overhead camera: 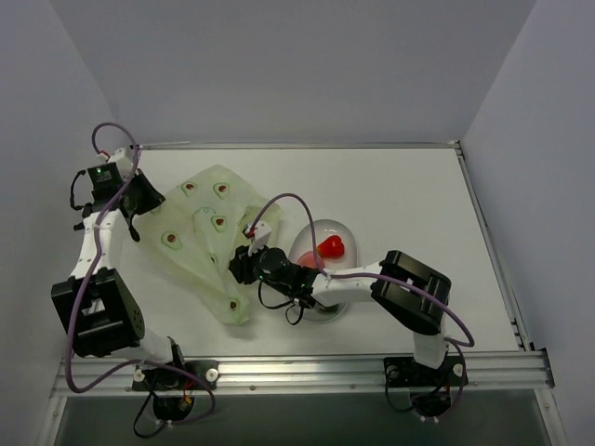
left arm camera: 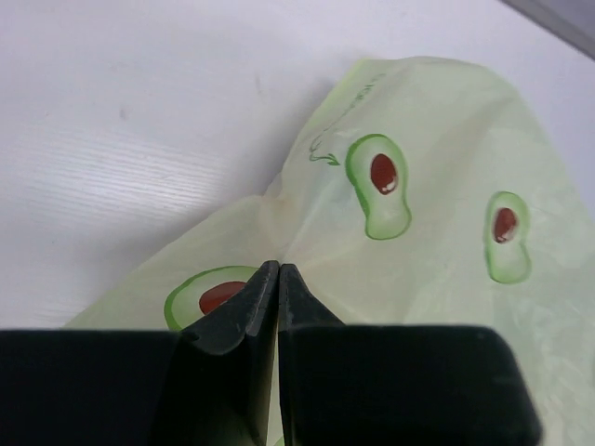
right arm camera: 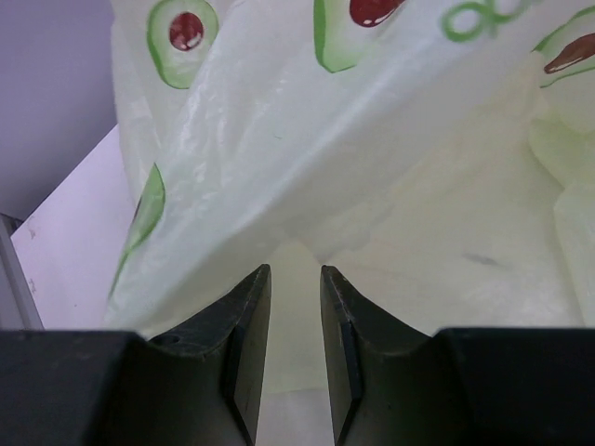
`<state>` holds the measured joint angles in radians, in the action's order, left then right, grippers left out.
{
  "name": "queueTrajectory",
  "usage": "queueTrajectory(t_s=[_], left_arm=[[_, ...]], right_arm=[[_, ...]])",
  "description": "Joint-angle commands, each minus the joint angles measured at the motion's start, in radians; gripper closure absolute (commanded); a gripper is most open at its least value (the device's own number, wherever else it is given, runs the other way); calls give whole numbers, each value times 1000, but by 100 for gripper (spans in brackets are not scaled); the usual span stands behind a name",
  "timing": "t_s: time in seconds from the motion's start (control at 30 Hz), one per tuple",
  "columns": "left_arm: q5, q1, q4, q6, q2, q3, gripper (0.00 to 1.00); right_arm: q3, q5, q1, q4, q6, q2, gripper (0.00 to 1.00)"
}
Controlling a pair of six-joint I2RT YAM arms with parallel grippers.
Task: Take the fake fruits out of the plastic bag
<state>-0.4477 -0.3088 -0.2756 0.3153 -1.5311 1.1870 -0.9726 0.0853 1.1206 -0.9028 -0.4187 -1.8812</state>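
Observation:
The plastic bag [overhead camera: 206, 237], pale yellow-green with avocado prints, is held up above the white table by my left gripper. My left gripper [overhead camera: 149, 199] is at its left edge. In the left wrist view the jaws are shut at the tips [left arm camera: 279, 268] on a pinched fold of the bag [left arm camera: 428, 242]. My right gripper [overhead camera: 240, 266] is at the bag's right edge. In the right wrist view it [right arm camera: 296, 271] is open by a narrow gap, with nothing between the jaws, facing the bag's film [right arm camera: 372, 167]. A red fruit [overhead camera: 331, 246] and a pink one [overhead camera: 305, 258] lie in the dish. The other fruits are hidden.
A clear oval dish [overhead camera: 346, 229] stands right of the bag, partly under my right arm. Purple cables loop over both arms. A metal rail [overhead camera: 307, 368] runs along the near table edge, and grey walls close in the left, back and right.

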Motion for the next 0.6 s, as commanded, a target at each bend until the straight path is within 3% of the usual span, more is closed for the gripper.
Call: queueTrajectory(t_s=[0.0,0.17,0.3,0.43,0.5,0.57], left_arm=[[-59,10,73,59,106,-18,98],[-137,19,163,148,173,-82,98],[-129,46,156,171,279,-87,98],[-140,57,136,199,279,-110,98],[-202,72,232,269,313,-134,97],[-61,151,127,167,328,-84,98]], right_arm=[[-38,82,-10,13,4,-6,76],[-37,128,-30,31,3,-13,76],[-14,178,-30,36,29,20,75],[1,191,-31,25,23,37,75],[17,194,-24,16,23,65,75],[20,182,-24,24,21,67,74]])
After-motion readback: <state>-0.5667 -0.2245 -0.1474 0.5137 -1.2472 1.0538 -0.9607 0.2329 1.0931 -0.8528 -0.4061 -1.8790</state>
